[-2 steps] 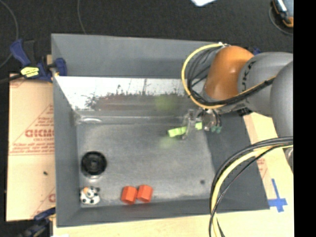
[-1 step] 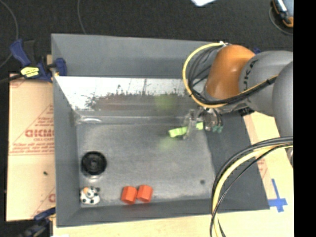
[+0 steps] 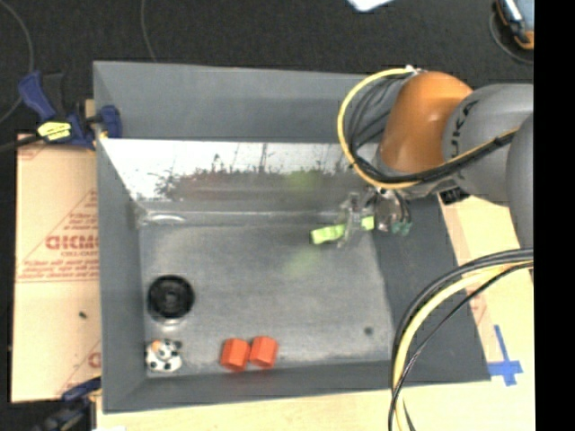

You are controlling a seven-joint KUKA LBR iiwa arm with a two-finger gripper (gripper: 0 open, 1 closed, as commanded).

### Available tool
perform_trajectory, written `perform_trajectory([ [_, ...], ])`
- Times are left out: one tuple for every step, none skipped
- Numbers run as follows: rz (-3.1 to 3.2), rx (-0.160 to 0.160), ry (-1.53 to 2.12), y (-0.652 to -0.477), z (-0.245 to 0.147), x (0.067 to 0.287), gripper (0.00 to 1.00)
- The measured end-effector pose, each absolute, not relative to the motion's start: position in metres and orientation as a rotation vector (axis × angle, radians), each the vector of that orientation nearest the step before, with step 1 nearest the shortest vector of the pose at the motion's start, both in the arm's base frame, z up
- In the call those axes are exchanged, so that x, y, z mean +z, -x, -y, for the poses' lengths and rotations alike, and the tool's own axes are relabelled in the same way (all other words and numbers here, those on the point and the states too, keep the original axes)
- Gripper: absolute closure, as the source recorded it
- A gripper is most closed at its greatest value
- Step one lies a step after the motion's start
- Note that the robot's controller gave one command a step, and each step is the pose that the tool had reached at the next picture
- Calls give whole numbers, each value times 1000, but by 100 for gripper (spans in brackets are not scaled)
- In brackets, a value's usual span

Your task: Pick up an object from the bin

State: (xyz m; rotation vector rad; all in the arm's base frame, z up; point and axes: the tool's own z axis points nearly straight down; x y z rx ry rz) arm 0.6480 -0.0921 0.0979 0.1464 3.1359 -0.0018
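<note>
My gripper [image 3: 353, 225] hangs under the orange-covered wrist at the bin's back right, close to the right wall. A small light green piece [image 3: 327, 235] sits between its fingers and sticks out to the left, a little above the bin floor. The gripper is shut on it.
A black round cap [image 3: 169, 296] lies at the bin's front left. In front of it, in the front left corner, rests a small white-and-black panda-like figure. Two orange cylinders [image 3: 249, 352] lie side by side along the front wall.
</note>
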Motion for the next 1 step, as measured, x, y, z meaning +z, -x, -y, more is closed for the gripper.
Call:
perform_trajectory([
  [-3125, -4, -145, -651, 93, 110, 100],
])
